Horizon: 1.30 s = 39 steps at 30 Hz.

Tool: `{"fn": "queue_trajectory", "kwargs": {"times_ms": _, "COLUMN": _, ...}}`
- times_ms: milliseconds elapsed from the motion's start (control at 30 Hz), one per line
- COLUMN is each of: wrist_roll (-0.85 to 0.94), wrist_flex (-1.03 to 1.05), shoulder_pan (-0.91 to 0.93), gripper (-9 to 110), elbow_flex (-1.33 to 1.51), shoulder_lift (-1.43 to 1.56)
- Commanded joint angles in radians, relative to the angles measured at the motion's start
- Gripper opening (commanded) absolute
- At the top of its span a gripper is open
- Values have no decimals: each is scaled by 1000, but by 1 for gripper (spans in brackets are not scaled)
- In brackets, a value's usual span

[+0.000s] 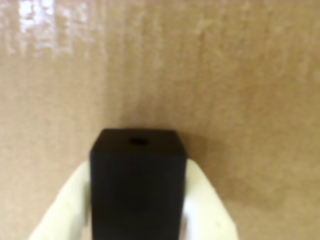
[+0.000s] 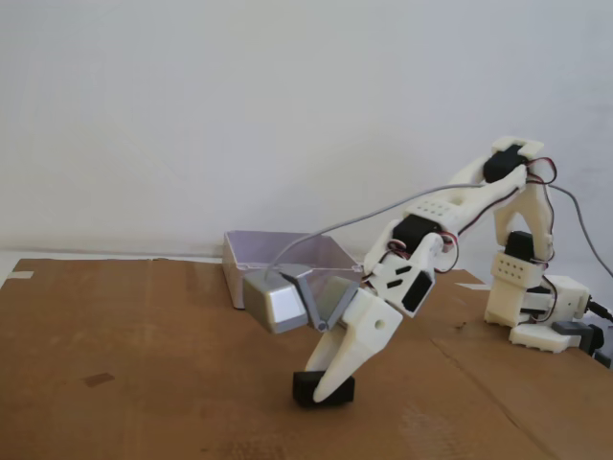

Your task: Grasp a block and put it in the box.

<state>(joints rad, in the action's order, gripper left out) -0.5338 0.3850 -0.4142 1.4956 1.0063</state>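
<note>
Brown corrugated cardboard covered the worktop (image 2: 144,364), with a plain white wall behind it in the fixed view. Near the front of that view the block (image 2: 308,388) was seen resting on the cardboard, with the tool (image 2: 330,388) lowered steeply onto it, presumably so that the fingers could straddle it before a lift. In the wrist view the block (image 1: 137,185) was framed by a cream finger (image 1: 60,210) at about 8 o'clock and another at about 4 o'clock, both pressed against its sides, so the tool was judged to be clenched on the block. The box (image 2: 287,254) was set at roughly 11 o'clock from the block, well apart and near the wall, its opening upward, ready to receive it. A grey metallic camera cube (image 2: 273,302) was carried on the wrist, aimed down along the fingers. The block appeared matte black, square-edged, with a small round hole in its end face.
</note>
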Motion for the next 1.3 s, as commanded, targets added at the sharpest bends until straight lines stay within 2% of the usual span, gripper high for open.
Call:
{"fn": "queue_trajectory", "kwargs": {"times_ms": 0, "wrist_roll": 5, "wrist_flex": -5, "shoulder_pan": 25, "gripper": 0, "elbow_flex": -28, "shoulder_lift": 230}}
{"fn": "queue_trajectory", "kwargs": {"times_ms": 500, "wrist_roll": 5, "wrist_flex": -3, "shoulder_pan": 140, "gripper": 0, "elbow_flex": -28, "shoulder_lift": 437}}
{"fn": "queue_trajectory", "kwargs": {"times_ms": 1267, "wrist_roll": 5, "wrist_flex": -3, "shoulder_pan": 557, "gripper": 0, "elbow_flex": -28, "shoulder_lift": 566}}
